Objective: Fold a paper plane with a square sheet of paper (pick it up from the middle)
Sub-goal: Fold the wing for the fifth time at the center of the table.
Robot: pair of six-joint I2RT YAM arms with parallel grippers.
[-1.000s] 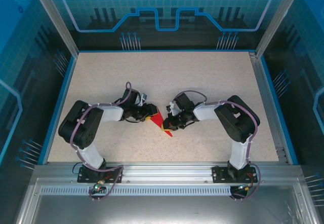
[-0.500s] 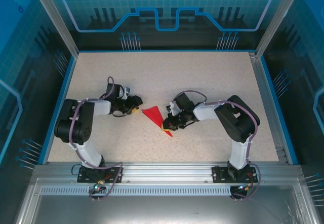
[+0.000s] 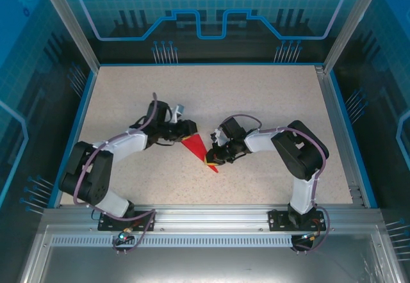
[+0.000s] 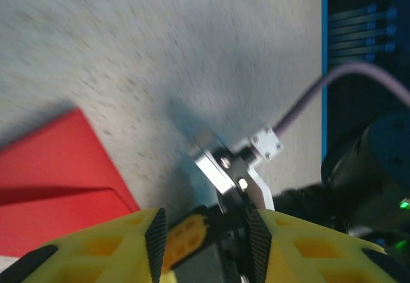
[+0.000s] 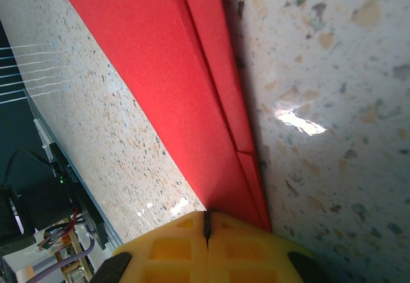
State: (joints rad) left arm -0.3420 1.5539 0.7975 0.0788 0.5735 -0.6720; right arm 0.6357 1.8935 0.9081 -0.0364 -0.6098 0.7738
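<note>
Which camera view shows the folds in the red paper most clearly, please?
The right wrist view: the red paper is close and sharp, with its overlapping folded edges distinct. The top external view gives its pointed outline, but small; the left wrist view catches one blurred corner with a crease.

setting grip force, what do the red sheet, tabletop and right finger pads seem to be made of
Red sheet: thin matte paper, probably; crisp creases, layered flat edges. Tabletop: speckled beige, stone-look laminate or composite, semi-gloss by the light glint. Right finger pads: yellow moulded plastic or rubber, waffle grid; which is unclear.
</note>
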